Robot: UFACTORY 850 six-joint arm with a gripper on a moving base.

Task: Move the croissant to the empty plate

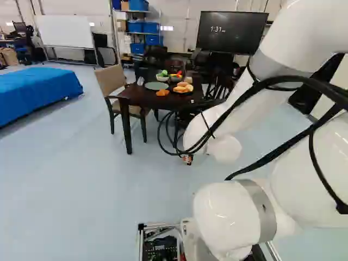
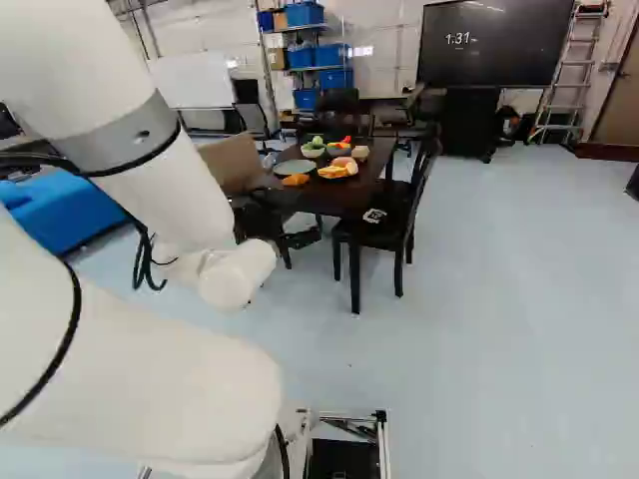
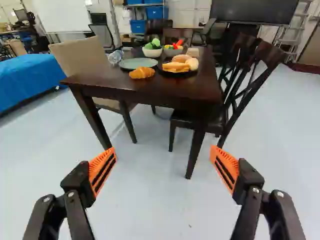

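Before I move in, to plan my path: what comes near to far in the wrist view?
Black gripper with orange pads, near edge of the dark wooden table, golden-brown croissant, round grey-green plate, pale bowl of green food, blue bins.

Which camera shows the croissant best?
The wrist view: the croissant looks largest there, its rounded shape clearest, beside the empty plate. Both base views show it only as a small orange shape near that plate.

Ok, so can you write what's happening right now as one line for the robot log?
Croissant: on table, beside empty plate | Jaws: open, nothing between them, short of table | Move: not yet done
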